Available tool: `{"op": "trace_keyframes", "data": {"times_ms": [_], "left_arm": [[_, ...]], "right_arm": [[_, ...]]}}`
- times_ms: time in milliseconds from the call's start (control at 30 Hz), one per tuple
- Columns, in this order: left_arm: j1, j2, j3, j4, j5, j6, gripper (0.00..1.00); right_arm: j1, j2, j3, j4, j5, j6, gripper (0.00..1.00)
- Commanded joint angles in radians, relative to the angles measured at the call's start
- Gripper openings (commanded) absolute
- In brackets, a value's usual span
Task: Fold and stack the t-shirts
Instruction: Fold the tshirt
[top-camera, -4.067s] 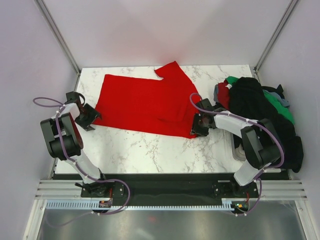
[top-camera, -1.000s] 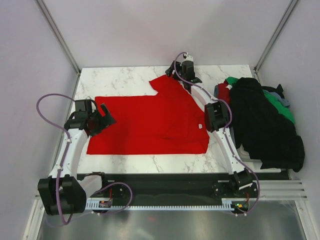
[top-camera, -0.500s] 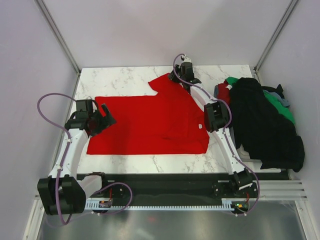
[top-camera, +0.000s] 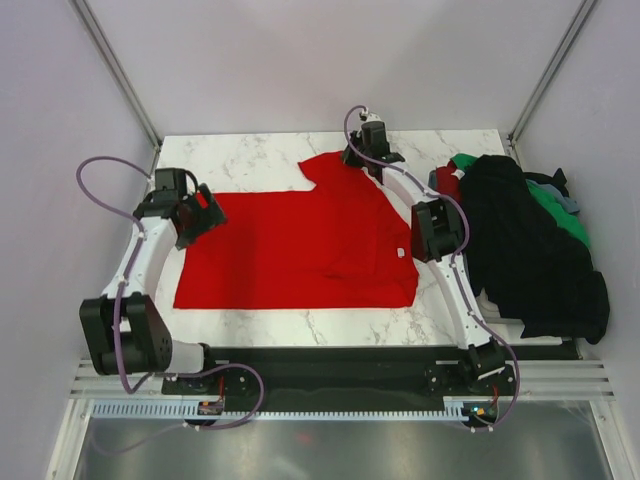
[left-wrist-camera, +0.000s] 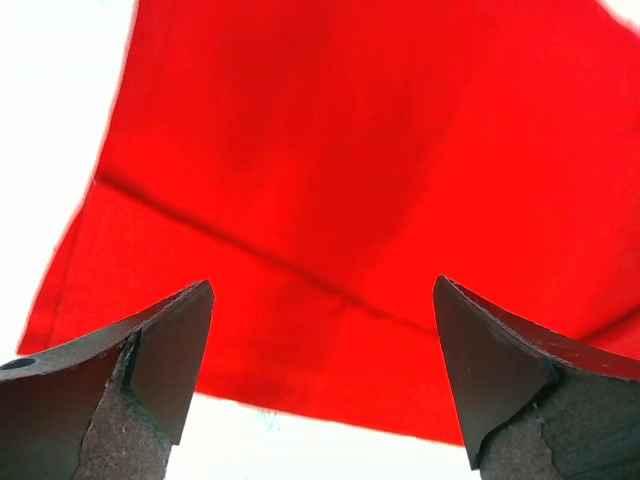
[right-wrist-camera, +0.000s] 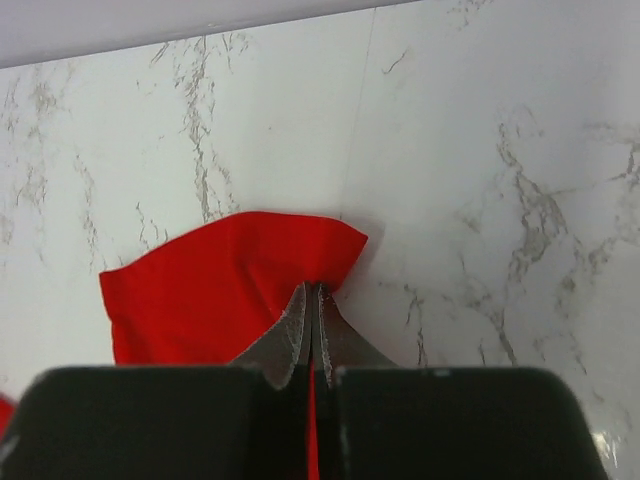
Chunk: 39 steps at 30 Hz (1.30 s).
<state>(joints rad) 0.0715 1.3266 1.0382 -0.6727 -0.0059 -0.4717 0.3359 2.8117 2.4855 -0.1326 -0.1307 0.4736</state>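
A: So, where is the red t-shirt (top-camera: 300, 250)?

B: It lies flat in the middle of the white marble table (top-camera: 260, 160). It is spread out wide, and one sleeve (top-camera: 335, 170) pokes toward the far side. A little white label (top-camera: 401, 252) shows on its right part.

A: What is the right claw (top-camera: 360, 158) doing?

B: It reaches way out to the far side and pinches that sleeve. From the right wrist you can see its two fingers (right-wrist-camera: 285, 335) pressed tight together, with the edge of the red cloth caught between them.

A: And the left claw (top-camera: 200, 215)?

B: It is at the far left corner of the red t-shirt. From the left wrist you can see its jaws spread wide apart with nothing held between them. Red cloth shows below. I cannot tell if the claw touches it.

A: Where are the other t-shirts (top-camera: 520, 240)?

B: They sit in a heap at the right edge of the table, near the red one. A black one is on top. Bits of a green one (top-camera: 566, 222) and a dark red one (top-camera: 447, 192) peek out from under it.
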Motion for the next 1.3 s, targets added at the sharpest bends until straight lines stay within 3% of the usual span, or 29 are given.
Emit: {"op": "trace_keyframes", "data": {"times_ms": [0, 167, 300, 567, 967, 1267], "left_arm": [[0.036, 0.11, 0.158, 0.05, -0.069, -0.008, 0.96], [0.137, 0.321, 0.392, 0.05, -0.097, -0.024, 0.91], [0.157, 0.503, 0.541, 0.053, -0.112, -0.028, 0.82], [0.165, 0.818, 0.813, 0.047, -0.02, -0.002, 0.76], [0.166, 0.953, 0.867, 0.042, 0.001, 0.005, 0.64], [0.166, 0.976, 0.865, 0.044, 0.026, -0.008, 0.46]], "right_arm": [[0.006, -0.185, -0.048, -0.024, 0.003, -0.046, 0.0], [0.021, -0.273, -0.135, -0.022, -0.004, -0.049, 0.0], [0.037, -0.331, -0.194, -0.022, -0.029, -0.041, 0.0], [0.087, -0.477, -0.396, 0.016, -0.043, -0.052, 0.0], [0.092, -0.618, -0.618, 0.064, -0.027, -0.058, 0.0], [0.091, -0.669, -0.704, 0.071, -0.007, -0.066, 0.0]]}}
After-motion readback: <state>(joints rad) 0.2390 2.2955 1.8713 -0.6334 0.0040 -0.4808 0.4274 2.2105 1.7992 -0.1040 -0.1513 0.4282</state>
